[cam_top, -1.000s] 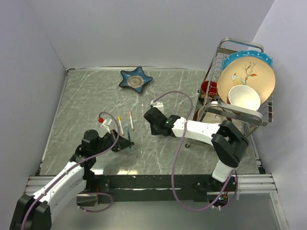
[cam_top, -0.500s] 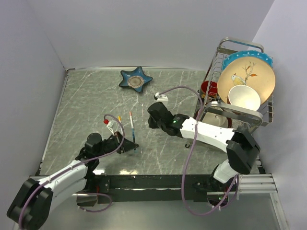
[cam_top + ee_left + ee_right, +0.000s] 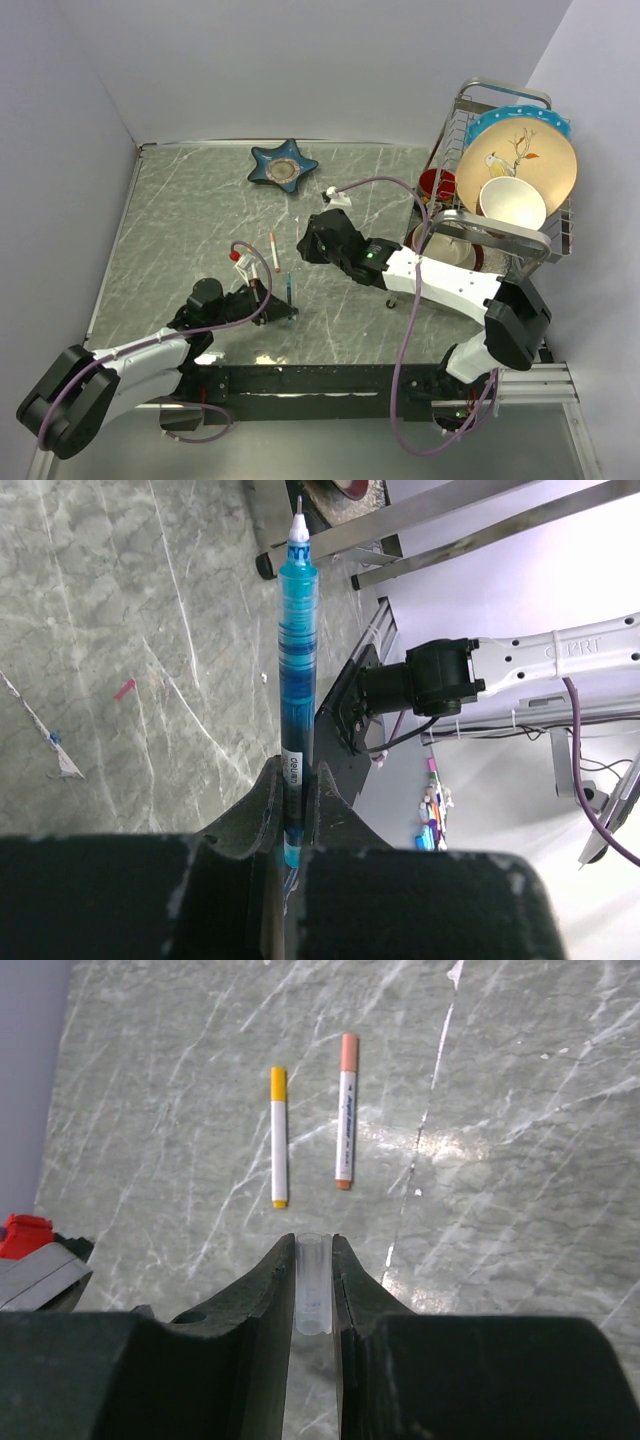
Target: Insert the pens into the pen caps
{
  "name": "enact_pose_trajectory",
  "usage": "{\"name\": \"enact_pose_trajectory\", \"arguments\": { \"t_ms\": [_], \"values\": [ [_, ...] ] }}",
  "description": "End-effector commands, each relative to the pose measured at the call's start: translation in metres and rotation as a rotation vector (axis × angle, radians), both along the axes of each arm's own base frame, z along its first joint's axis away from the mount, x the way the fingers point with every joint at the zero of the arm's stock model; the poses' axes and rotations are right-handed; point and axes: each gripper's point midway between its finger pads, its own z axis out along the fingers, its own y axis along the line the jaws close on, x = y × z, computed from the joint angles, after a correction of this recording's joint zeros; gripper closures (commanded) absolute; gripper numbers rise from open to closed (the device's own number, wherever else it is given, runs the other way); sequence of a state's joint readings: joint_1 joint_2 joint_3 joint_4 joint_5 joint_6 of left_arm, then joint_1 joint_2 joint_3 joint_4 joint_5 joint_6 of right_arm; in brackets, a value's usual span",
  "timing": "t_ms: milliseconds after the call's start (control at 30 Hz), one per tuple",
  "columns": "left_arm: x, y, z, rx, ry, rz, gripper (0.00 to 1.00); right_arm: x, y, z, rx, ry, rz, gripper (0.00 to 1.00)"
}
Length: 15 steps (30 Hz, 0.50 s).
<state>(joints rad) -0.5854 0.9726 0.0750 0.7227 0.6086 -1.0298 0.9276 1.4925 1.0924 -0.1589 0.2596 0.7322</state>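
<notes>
My left gripper (image 3: 297,776) is shut on a blue translucent pen (image 3: 297,630), uncapped, its tip pointing away from the wrist; the pen also shows in the top view (image 3: 290,289). My right gripper (image 3: 312,1243) is shut on a short clear tube cap (image 3: 312,1285), held above the table. Ahead of it lie two thin white pens side by side, one with a yellow cap (image 3: 278,1140) and one with an orange cap (image 3: 345,1110). In the top view the right gripper (image 3: 312,245) hovers just right of the orange-capped pen (image 3: 274,250).
A blue star-shaped dish (image 3: 283,167) sits at the back. A dish rack (image 3: 462,110) with plates, a bowl and a red cup stands at the right. Purple cables loop over both arms; a red-tipped plug (image 3: 236,255) sits by the left wrist.
My left gripper has moved right and toward the near edge with the blue pen. My right gripper has shifted slightly left, still holding the clear cap, as its elbow swung right.
</notes>
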Motion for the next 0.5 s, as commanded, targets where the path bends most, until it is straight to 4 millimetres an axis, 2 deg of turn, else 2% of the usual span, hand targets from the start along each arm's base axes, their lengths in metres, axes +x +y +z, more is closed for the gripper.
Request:
{"name": "enact_pose_trajectory", "arguments": {
  "t_ms": [0,467],
  "values": [
    [0.010,-0.008,0.030,-0.050,-0.113,-0.005,0.99,-0.006,0.009,0.040,0.122,-0.056,0.005,0.91],
    [0.014,-0.009,0.036,-0.045,-0.133,-0.004,0.99,-0.017,0.013,0.044,0.158,-0.055,0.028,0.92]
  ]
}}
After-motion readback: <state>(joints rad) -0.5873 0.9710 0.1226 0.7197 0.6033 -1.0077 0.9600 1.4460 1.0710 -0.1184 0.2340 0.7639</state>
